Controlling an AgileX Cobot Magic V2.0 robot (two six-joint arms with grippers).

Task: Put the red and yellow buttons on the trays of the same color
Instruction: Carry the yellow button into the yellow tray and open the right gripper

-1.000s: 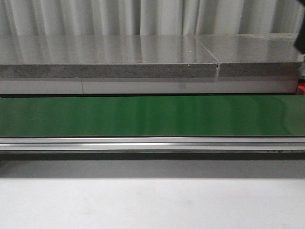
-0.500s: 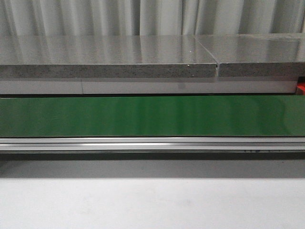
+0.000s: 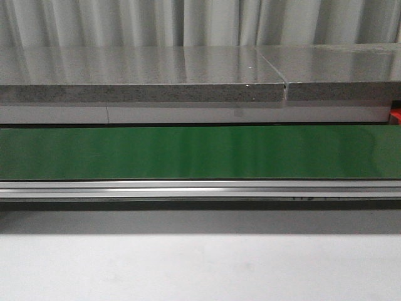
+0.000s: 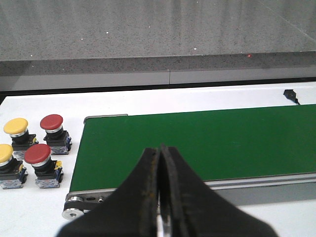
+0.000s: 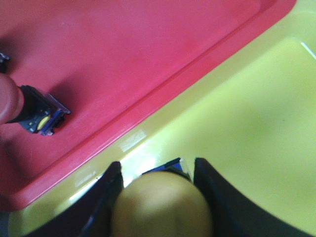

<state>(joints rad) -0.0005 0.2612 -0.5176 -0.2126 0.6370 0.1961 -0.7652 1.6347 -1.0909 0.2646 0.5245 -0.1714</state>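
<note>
Right pincer (image 5: 158, 197) grips a yellow button (image 5: 160, 207) over the yellow tray (image 5: 256, 113); left pincer (image 4: 159, 163) is closed, empty.

Three yellow buttons (image 4: 16, 126) (image 4: 4, 153) (image 5: 162, 207), three red buttons (image 4: 52, 121) (image 4: 37, 153) (image 5: 10, 101), one red tray (image 5: 123, 44), one yellow tray (image 5: 256, 113) show.

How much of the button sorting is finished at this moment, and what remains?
Done: one red button lies in the red tray. In hand: the right gripper holds a yellow button over the yellow tray. Left: two red buttons and two yellow buttons wait beside the belt; the left gripper is shut and empty.
</note>
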